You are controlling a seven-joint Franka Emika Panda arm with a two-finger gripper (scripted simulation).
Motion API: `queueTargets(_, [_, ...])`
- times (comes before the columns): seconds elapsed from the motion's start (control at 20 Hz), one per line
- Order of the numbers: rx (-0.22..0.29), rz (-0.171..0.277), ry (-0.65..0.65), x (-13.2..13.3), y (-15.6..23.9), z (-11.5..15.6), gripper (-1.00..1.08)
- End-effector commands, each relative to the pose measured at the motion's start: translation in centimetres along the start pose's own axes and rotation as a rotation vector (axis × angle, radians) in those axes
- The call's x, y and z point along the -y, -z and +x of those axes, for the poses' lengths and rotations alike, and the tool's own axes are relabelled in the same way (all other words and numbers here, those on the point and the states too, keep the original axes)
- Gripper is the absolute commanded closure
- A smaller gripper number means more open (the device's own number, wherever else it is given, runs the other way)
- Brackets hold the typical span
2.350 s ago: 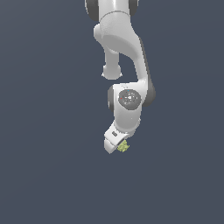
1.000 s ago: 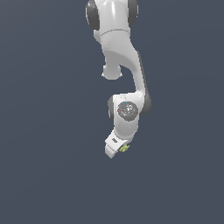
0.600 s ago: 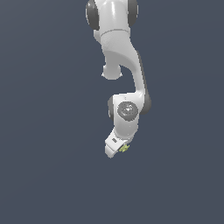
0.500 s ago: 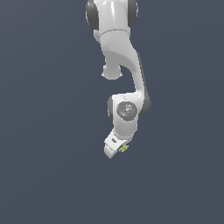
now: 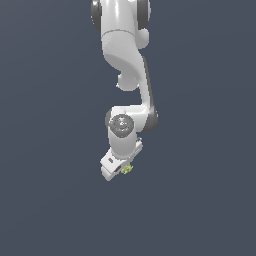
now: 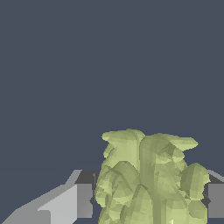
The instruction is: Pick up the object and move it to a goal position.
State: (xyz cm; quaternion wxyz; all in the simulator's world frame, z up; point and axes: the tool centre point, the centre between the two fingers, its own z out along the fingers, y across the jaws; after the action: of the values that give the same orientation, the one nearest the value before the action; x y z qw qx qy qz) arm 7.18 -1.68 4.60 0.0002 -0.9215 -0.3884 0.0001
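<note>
The object (image 5: 127, 169) is a tiny yellow-green lumpy blob at the tip of my white gripper (image 5: 121, 171), low in the middle of the exterior view. The gripper is shut on it and holds it off the ground. In the wrist view the object (image 6: 148, 179) fills the gap between the two grey fingers (image 6: 83, 200), its bumpy surface pressed against both pads. The white arm hangs down from the top of the exterior view and the wrist is tilted.
A plain dark grey-blue surface (image 5: 50, 200) fills the background in both views. No other objects or edges show.
The arm has shifted slightly toward the exterior view's left and a little down since the earliest frame, carrying the object with it. Over the last second the wrist has turned and the gripper has moved left with the object.
</note>
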Motion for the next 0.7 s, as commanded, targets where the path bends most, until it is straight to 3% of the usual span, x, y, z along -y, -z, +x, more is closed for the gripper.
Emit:
queueTargets(0.0, [0.000, -0.001, -0.001, -2.2, 0.5, -2.0, 1.08])
queueTargets(0.65, [0.000, -0.001, -0.001, -12.8, 2.6, -10.9, 1.08])
